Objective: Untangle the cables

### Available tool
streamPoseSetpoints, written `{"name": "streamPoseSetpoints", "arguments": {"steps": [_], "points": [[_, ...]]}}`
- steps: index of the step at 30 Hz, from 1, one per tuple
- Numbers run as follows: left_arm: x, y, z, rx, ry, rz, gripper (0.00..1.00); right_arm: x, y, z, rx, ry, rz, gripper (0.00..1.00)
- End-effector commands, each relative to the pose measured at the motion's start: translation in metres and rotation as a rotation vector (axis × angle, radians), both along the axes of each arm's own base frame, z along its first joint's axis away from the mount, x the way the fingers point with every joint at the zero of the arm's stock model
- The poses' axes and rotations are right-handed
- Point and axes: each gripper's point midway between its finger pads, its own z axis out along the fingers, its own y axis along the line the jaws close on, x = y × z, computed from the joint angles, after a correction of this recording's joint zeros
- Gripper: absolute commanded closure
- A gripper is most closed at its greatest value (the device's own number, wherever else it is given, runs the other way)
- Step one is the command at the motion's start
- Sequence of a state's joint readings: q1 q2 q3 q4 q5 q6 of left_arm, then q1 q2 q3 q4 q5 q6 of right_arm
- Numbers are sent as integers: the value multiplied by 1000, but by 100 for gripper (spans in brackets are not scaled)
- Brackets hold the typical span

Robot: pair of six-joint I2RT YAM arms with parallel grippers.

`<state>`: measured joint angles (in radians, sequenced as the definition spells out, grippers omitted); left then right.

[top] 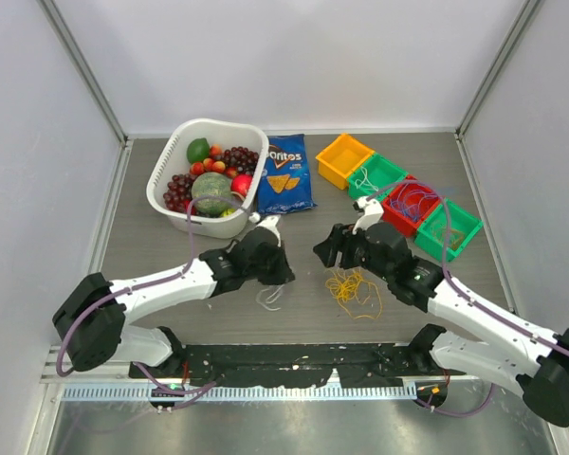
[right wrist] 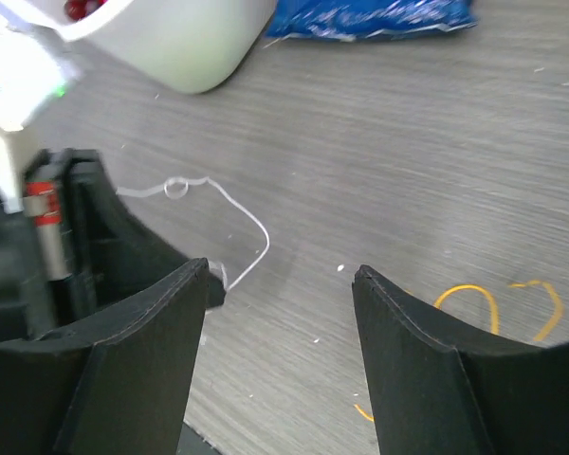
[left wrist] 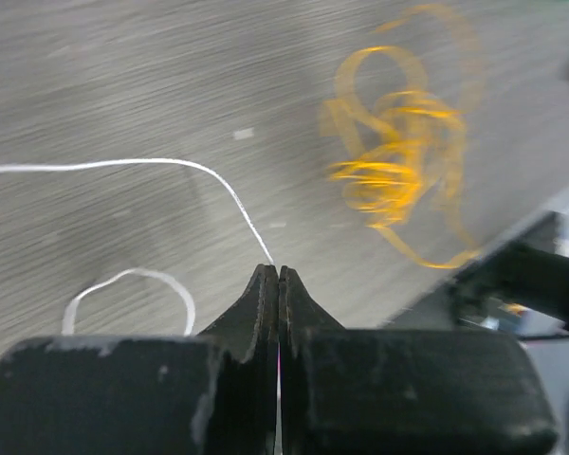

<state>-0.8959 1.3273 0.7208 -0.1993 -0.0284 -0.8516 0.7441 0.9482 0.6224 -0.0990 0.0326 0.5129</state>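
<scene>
The left gripper (top: 276,282) is clenched on the white cable (top: 270,300). In the left wrist view its jaws meet with no gap, and the white cable (left wrist: 171,163) runs straight into their tips, then arcs away across the table (left wrist: 123,76). A second loop of it lies just beside the left finger.

The yellow cables (top: 353,292) lie in a loose tangle near the front middle of the table (top: 152,237), apart from the white one and to its right. From the left wrist they show as a blurred orange-yellow bundle (left wrist: 398,161).

The right gripper (top: 324,251) hangs above the table between the two, released and holding nothing. Its wrist view shows the fingers (right wrist: 152,351) spread wide over bare wood, with the white cable (right wrist: 251,223) beyond the left one and a yellow loop (right wrist: 474,289) by the right one. The left gripper (right wrist: 76,237) stands close on that side.

At the back sit a white basket (top: 167,163) of fruit, a blue chip bag (top: 285,172) and a row of bins: orange (top: 344,159), green (top: 376,175), red (top: 410,204), green (top: 448,229). The last three hold thin strands, too small to tell apart well.
</scene>
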Motion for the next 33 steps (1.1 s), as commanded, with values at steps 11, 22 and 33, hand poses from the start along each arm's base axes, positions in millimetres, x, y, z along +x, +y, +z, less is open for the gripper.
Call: {"name": "streamPoseSetpoints", "arguments": {"steps": [11, 22, 33], "points": [[29, 18, 110, -155, -280, 137, 100, 13, -10, -9, -49, -3, -65, 32], [30, 120, 34, -125, -267, 447, 100, -10, 90, -27, 110, 61, 215, 30], [18, 125, 12, -145, -195, 486, 69, -13, 145, -40, 176, 112, 300, 24]]}}
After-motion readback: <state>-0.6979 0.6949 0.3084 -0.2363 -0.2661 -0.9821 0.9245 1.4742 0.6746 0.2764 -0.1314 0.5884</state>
